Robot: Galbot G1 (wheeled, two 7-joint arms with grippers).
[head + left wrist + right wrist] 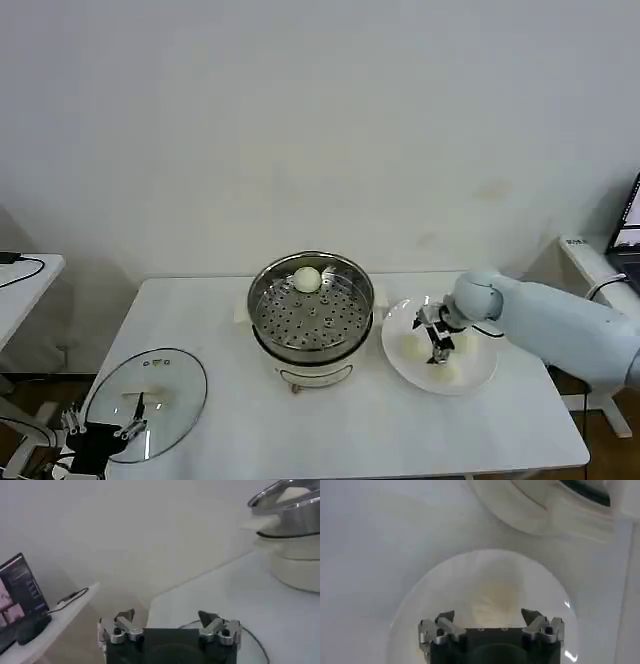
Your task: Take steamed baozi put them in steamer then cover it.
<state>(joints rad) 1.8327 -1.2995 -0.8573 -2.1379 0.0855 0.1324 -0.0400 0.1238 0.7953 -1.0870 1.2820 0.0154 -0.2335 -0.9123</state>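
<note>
One bun is already seated at the far side of the steamer, and the rest are left on the white plate just beside it. The right gripper is held low over that plate, jaws spread wide with a bun between and ahead of them, seemingly for the next pick. The lid lies flat at the table's left corner, where the left gripper is parked beside it, jaws open and empty.
</note>
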